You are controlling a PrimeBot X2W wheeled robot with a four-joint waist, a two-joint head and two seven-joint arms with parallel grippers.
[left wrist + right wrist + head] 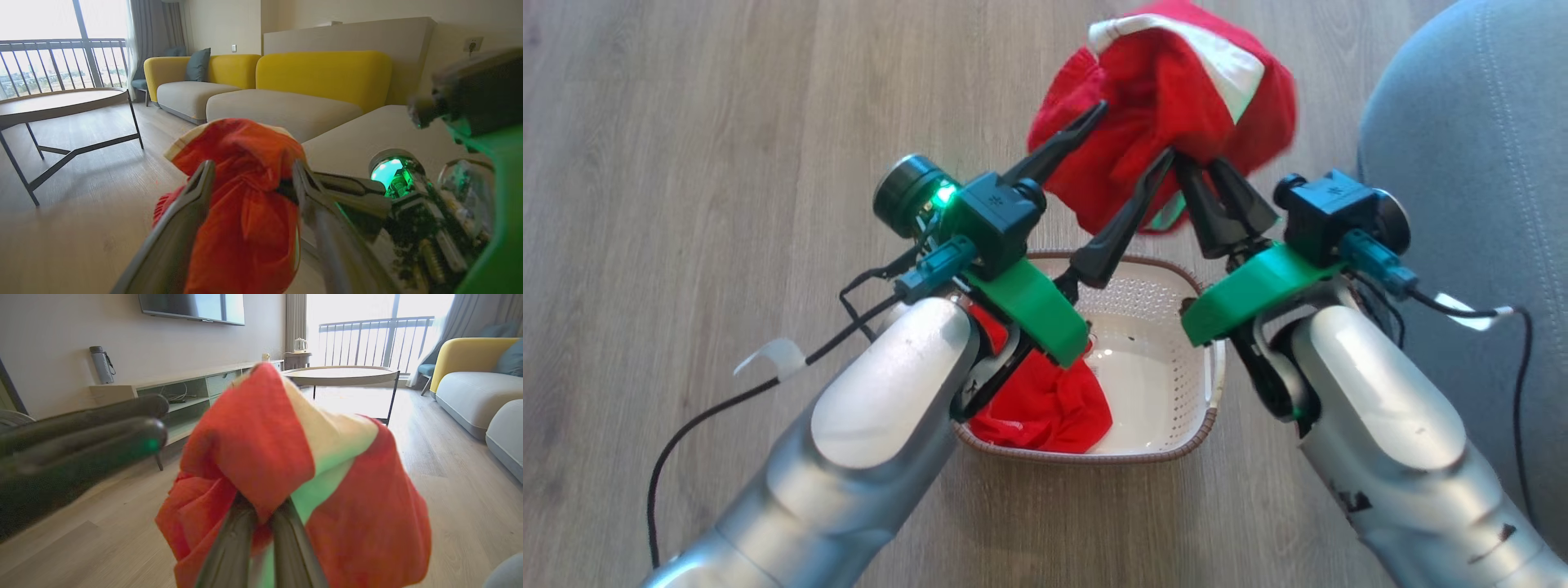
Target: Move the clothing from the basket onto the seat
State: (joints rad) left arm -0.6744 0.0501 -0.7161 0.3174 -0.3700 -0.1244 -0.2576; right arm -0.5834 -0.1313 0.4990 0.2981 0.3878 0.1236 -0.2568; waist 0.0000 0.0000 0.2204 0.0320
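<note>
Clothing [1160,90]: 2 red pieces in sight, 1 lifted and 1 lying low.
Striped garment [1094,175]: bunched and off the floor at 12 o'clock in the head view, above the far edge of the basket [1176,445], its white band turned up toward 1 o'clock.
Second garment [1045,400]: crumpled inside the basket, against its 8 o'clock side and partly under the left forearm.
Right gripper [1201,167]: fingers pressed together on a fold of the striped garment; its wrist view shows the cloth spilling out to both sides of the closed fingers.
Left gripper [1134,133]: fingers spread wide, 1 on each side of the hanging bundle, pinching nothing as far as its wrist view shows.
Seat [1462,163]: grey cushion at 3 o'clock of the head view, with no red cloth on the part in view.
Floor [727,122]: pale wood under the basket and the cushion.
Done: 1 garment is out of the basket and carried by 1 arm alone.
Left: that garment must travel from 12 o'clock over to the cushion at 3 o'clock and be let go there; then the second garment needs the same trip.
Progress: early, by this reading, well short of half, since nothing rests on the cushion yet.
</note>
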